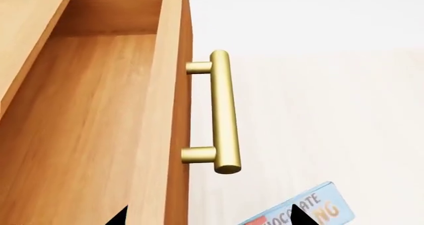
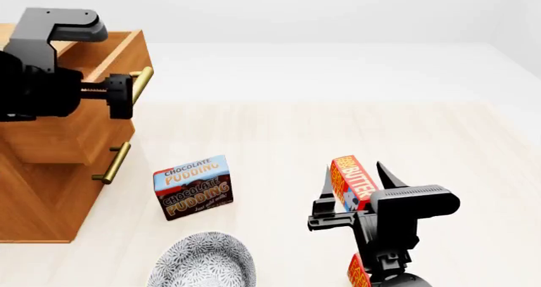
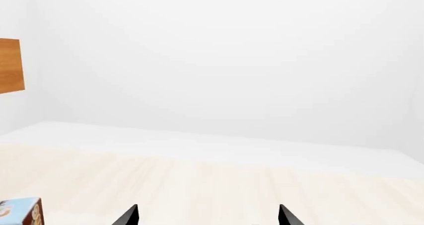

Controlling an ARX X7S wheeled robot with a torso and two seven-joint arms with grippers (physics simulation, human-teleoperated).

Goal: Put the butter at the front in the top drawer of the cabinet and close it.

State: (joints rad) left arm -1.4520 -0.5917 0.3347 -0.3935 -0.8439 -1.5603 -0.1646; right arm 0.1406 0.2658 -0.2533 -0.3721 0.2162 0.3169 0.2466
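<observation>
Second butter carton: nearest, low at right, mostly hidden behind right arm.
Patterned bowl: near, left of centre.
Right gripper: fingers spread apart, above the table near the butter, nothing between the tips.
Chocolate pudding box: left of the butter, well apart.
Left gripper: parted, at brass handle, gripping nothing.
Top drawer: pulled out of the cabinet, far left.
</observation>
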